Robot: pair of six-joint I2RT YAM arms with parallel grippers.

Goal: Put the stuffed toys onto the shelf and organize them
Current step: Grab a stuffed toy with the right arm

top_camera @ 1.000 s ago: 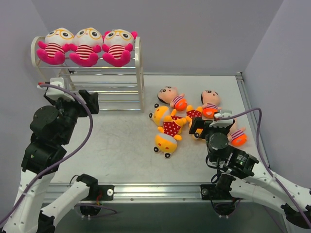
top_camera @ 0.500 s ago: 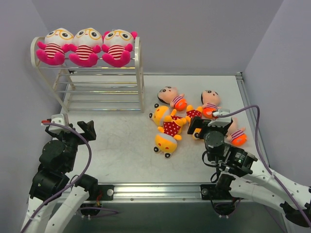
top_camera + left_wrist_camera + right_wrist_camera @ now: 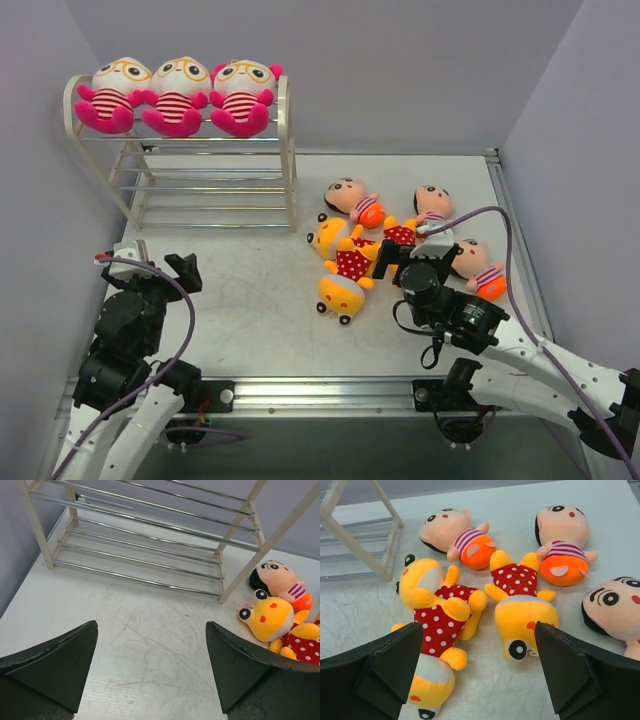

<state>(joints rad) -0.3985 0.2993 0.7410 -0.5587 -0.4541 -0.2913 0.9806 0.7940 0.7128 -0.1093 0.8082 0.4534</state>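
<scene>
Done: 3 pink toys (image 3: 178, 95) on shelf (image 3: 289, 170). Pending: 6 toys (image 3: 352, 263) on counter (image 3: 250, 300). Released: left pincer (image 3: 150, 625), right pincer (image 3: 478, 627).

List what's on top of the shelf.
Three pink toys sit side by side on the top tier of the shelf. The rods beneath them and any space behind them are covered by the toys.

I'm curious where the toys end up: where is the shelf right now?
Overhead view: the shelf stands at the table's far left corner, three pink toys seated on its top tier.
</scene>
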